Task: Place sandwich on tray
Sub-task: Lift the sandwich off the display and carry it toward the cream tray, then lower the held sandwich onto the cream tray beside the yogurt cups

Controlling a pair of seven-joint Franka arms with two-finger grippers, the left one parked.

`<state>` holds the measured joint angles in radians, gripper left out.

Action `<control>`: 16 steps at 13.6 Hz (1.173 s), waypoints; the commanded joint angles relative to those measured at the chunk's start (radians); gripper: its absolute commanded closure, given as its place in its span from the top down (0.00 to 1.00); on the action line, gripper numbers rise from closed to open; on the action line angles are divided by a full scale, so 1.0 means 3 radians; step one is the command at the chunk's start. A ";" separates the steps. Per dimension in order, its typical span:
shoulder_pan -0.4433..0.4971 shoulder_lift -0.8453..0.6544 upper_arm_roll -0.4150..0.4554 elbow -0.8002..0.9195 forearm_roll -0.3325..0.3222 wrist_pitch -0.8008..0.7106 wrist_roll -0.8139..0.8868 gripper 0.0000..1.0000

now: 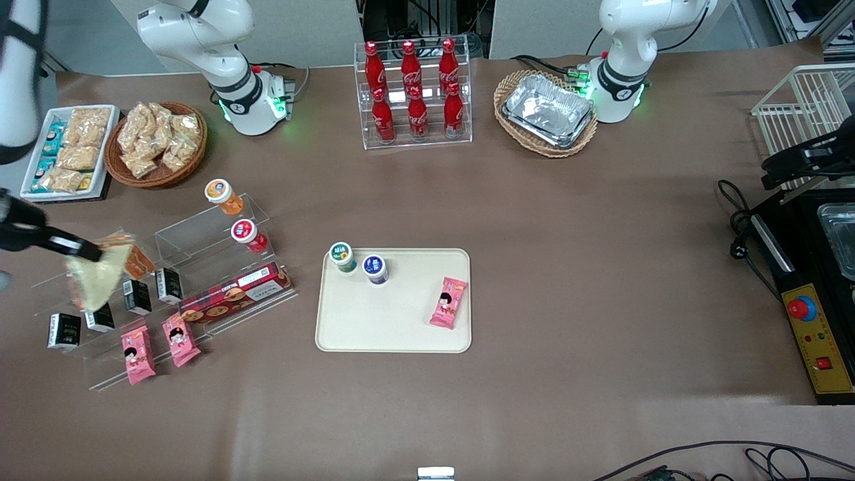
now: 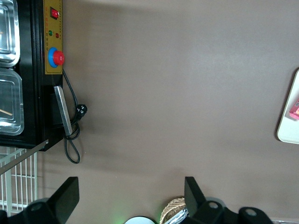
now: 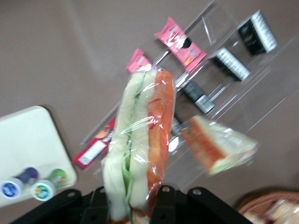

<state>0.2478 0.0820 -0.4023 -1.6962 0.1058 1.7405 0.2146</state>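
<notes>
From the wrist camera, the gripper point(image 3: 135, 205) has its two black fingers point(image 3: 161, 203) pressed against the wrapped base of the sandwich point(image 3: 140, 149), pinching it so that the wedge stands straight out from the fingertips. Its long axis runs in line with the fingers, the layered edge turned toward the camera: pale bread, a green-white band, then a broad orange strip under crinkled film.

In the front view the gripper point(image 1: 83, 252) hangs over the clear acrylic display steps point(image 1: 133, 300) at the working arm's end of the table, and the sandwich point(image 1: 99, 279) dangles from it with one cream face showing, its narrow tip pointing down toward the camera and the small black cartons point(image 1: 137, 296) on the steps. Just beside it, touching or nearly so, sits a smaller wrapped wedge point(image 1: 137, 260) with orange stripes.

The tray point(image 1: 394, 327) lies well apart, near the table's middle, carrying two small capped jars point(image 1: 361, 262) and a pink snack packet point(image 1: 449, 302). The sandwich is not on it.
</notes>
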 commanded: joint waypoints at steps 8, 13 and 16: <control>0.1316 0.0523 -0.0029 0.0581 -0.0031 -0.0024 0.3184 0.16; 0.1704 0.0917 -0.0024 0.0653 -0.0015 0.0644 0.4544 0.15; 0.1832 0.1219 -0.0009 0.0664 0.0031 0.1064 0.4995 0.15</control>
<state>0.7698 0.3591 -0.3960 -1.5409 0.1017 1.9836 1.5974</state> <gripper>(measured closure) 0.811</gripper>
